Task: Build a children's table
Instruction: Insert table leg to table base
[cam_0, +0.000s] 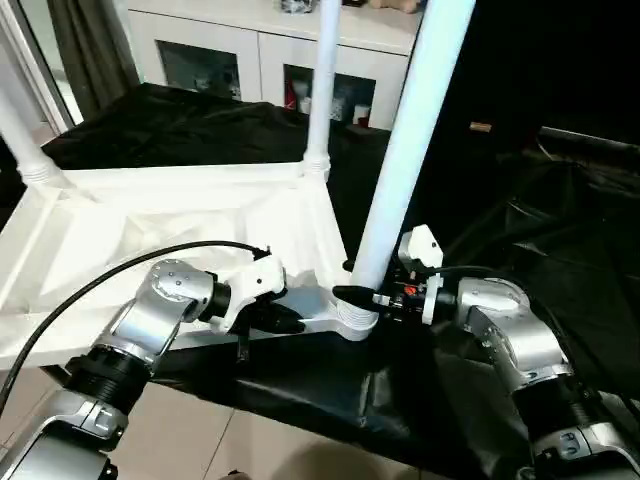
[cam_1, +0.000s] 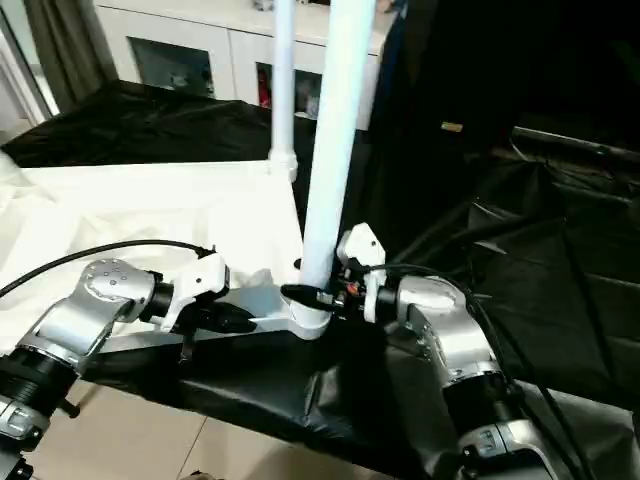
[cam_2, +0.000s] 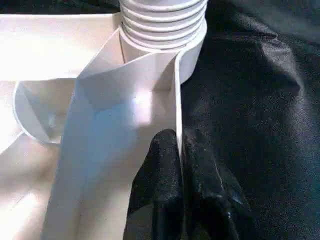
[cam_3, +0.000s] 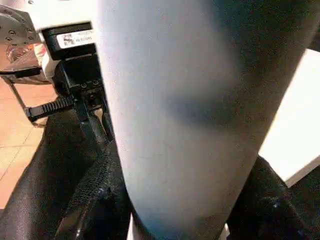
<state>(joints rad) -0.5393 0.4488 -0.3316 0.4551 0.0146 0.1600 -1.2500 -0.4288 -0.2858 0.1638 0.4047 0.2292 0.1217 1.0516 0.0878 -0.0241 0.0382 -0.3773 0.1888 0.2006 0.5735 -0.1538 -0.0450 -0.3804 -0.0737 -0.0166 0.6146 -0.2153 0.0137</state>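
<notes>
Here the left pincer (cam_0: 285, 318) pinches the upturned table top's rim (cam_2: 176, 100). At its three o'clock, the right pincer (cam_0: 358, 297) clamps the upright near leg (cam_0: 400, 170) just above its socket (cam_0: 356, 322).

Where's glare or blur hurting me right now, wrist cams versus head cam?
Left wrist view: bright patches wash out parts of the table top's recessed underside, though the threaded socket stays crisp. Right wrist view: the near leg is so close that it is soft and featureless, shaded on one side. Left eye view: the underside ribs are partly overexposed; the black cloth shows a mild sheen.
</notes>
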